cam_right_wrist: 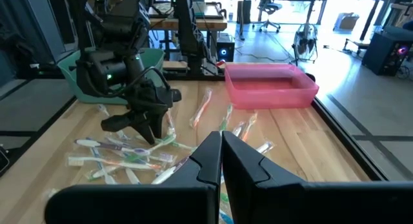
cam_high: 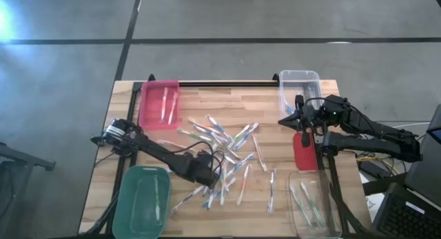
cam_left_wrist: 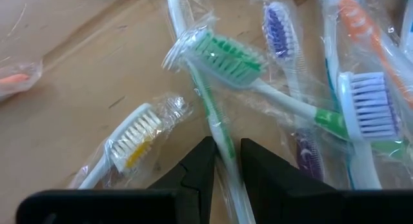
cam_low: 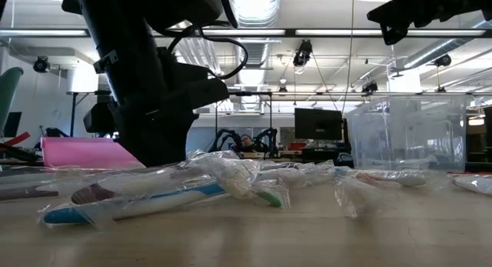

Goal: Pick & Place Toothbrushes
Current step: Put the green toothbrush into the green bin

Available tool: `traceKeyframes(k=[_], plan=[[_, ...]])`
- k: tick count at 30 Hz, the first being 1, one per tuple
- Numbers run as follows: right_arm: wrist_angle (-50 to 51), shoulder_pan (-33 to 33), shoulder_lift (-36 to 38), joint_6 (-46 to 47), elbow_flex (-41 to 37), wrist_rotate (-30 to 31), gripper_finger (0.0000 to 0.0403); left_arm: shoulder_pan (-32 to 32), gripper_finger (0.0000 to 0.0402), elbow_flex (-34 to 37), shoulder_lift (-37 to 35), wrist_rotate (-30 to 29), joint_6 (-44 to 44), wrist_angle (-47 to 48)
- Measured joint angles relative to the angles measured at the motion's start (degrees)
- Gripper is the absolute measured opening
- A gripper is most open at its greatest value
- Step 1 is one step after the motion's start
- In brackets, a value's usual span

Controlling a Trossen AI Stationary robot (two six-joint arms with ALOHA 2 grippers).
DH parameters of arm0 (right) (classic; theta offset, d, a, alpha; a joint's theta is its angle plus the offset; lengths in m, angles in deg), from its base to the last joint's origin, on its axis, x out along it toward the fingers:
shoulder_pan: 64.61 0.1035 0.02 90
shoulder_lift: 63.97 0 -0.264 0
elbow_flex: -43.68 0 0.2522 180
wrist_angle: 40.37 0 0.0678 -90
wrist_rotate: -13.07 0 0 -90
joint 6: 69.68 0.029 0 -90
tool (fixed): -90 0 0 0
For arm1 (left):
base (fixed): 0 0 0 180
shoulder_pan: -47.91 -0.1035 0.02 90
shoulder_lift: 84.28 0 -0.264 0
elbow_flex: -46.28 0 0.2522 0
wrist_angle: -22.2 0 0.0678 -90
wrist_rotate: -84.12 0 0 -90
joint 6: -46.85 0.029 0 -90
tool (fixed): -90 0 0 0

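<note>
left end effector (cam_left_wrist: pixel 226 161) pinches a green toothbrush (cam_left_wrist: pixel 216 124) — right end effector (cam_right_wrist: pixel 221 154) closed, empty.

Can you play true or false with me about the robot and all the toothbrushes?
1. The left claw pinches a green toothbrush. True.
2. The pink bin is empty. False: it holds toothbrushes.
3. The right claw is shut and holds nothing. True.
4. The green bin sits beside the right arm. False: it sits on the left arm's side.
5. The loose toothbrushes are unwrapped. False: they are in clear wrappers.
</note>
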Motion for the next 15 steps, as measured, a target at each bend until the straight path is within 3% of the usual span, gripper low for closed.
traceKeyframes(k=[15], plan=[[0.0,0.0,-0.04,0.0,0.0,0.01,0.0008,-0.02,0.0063,-0.04,0.14,-0.6,-0.33,-0.39]])
